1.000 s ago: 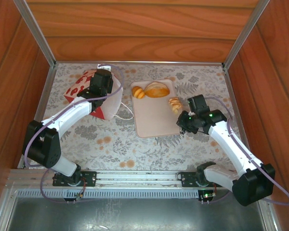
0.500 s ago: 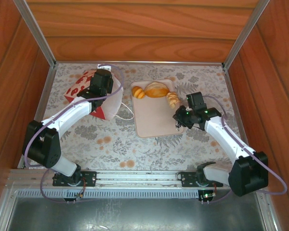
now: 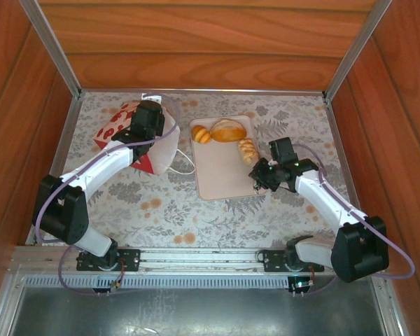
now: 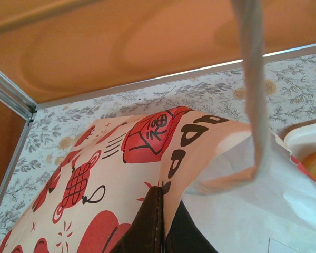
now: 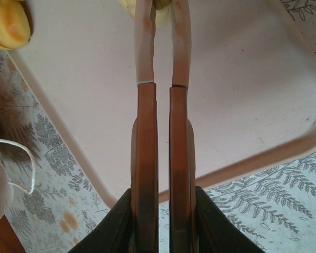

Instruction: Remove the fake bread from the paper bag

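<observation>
My left gripper (image 4: 162, 232) is closed tight on the edge of the paper bag (image 3: 115, 129). In the left wrist view the paper wall is pinched between my two dark fingers, and a white cord handle (image 4: 253, 79) hangs across in front. The bag lies tilted at the far left of the table (image 3: 161, 210), red printed part away from the beige tray (image 3: 224, 178) and white part toward it. I cannot tell whether any bread is inside. My right gripper (image 5: 162, 31) reaches over the tray from its right side with the fingers nearly together. They hold a small roll (image 3: 247, 149) at their tips. The right wrist view shows only a pale yellow sliver of it at the top edge, between and just left of the tips. The roll sits over the far right part of the tray, near a round bun (image 3: 228, 130) that lies at the tray's far end. A small orange pastry (image 3: 201, 134) lies touching the bun's left side, well apart from my right fingertips and close to the bag's white part
</observation>
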### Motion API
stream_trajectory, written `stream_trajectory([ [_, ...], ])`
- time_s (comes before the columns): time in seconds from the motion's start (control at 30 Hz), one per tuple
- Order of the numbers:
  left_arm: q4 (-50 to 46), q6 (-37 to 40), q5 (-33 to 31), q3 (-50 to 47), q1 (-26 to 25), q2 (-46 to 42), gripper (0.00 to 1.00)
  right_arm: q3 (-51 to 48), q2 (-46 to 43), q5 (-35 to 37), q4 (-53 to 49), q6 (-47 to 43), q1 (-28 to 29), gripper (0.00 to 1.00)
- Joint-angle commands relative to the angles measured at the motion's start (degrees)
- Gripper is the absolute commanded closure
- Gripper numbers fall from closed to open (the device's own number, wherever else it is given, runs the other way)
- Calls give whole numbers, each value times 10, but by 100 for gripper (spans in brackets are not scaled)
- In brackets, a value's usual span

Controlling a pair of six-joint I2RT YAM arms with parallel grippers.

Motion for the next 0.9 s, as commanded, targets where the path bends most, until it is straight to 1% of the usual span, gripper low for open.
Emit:
stream_trajectory([
  [0.0, 6, -10, 13, 12, 3, -9, 100, -5, -4, -12, 5, 4, -5, 97],
  [0.2, 7, -12, 13, 10, 3, -12, 100, -1, 0, -21, 3, 0, -5, 85],
  [0.27, 6, -12, 13, 9, 3, -13, 100, 3, -5, -18, -6, -2, -4, 85],
  [0.4, 6, -12, 13, 9, 3, -14, 100, 10, -20, 4, -39, -6, -4, 89],
  [0.53, 7, -13, 14, 9, 3, -14, 100, 10, -30, 16, -56, -12, -5, 88],
  [0.73, 7, -15, 16, 8, 2, -13, 100, 6, -28, 15, -51, -12, -5, 87],
  [0.77, 6, -15, 17, 8, 3, -14, 100, 6, -27, 14, -49, -12, -4, 86],
  [0.87, 6, -15, 16, 7, 3, -14, 100, 5, -20, 7, -38, -12, -4, 79],
])
